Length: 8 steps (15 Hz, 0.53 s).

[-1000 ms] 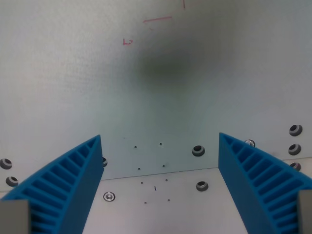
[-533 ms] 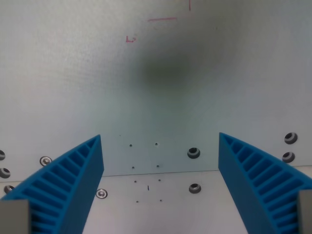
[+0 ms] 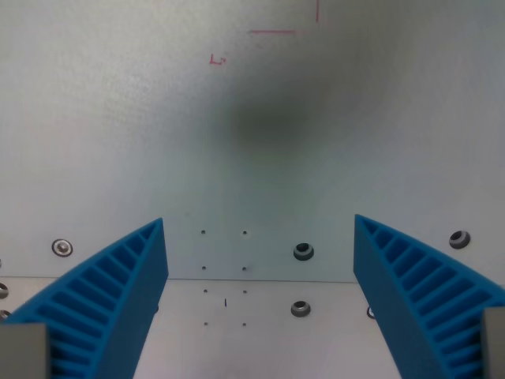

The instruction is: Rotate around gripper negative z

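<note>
My gripper [image 3: 259,237] is open, with nothing between its two blue ribbed fingers. The left finger [image 3: 110,304] fills the wrist view's lower left corner and the right finger [image 3: 422,296] the lower right. Below them lies a pale grey-white metal table surface [image 3: 142,142]. A dark blurred shadow [image 3: 272,126] sits on the surface above the gap between the fingers.
A seam [image 3: 260,279] between two plates runs level across the lower view. Screw heads [image 3: 303,252] [image 3: 300,309] [image 3: 61,247] [image 3: 458,238] and several small holes [image 3: 224,268] lie around it. Red pen marks [image 3: 272,31] [image 3: 217,59] show near the top.
The whole scene has turned in the view: the seam went from tilted to level, screws slid leftward and the red marks shifted right, so the camera rotated. The fingers stay as wide apart.
</note>
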Tool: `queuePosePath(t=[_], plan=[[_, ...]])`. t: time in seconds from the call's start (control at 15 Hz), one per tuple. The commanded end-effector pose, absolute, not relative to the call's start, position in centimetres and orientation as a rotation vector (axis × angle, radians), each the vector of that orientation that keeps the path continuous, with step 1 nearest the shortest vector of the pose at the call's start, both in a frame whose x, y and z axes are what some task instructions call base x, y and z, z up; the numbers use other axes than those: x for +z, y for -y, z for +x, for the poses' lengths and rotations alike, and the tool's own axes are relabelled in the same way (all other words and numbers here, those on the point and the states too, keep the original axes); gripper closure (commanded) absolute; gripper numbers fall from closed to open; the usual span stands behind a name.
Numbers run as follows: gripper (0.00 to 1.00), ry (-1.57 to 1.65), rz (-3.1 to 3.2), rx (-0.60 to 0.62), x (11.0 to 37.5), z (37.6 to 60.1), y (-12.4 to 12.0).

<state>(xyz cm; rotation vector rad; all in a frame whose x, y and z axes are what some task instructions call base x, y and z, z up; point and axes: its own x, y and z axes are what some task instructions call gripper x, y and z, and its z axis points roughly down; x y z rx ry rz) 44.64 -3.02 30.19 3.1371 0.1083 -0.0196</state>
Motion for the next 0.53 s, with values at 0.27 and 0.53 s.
queuePosePath(t=[0.27,0.53], plan=[[0.00,-0.396,3.115,-0.012,30.39,44.63,3.10],[0.00,-0.468,3.105,-0.012,30.39,44.63,3.10]])
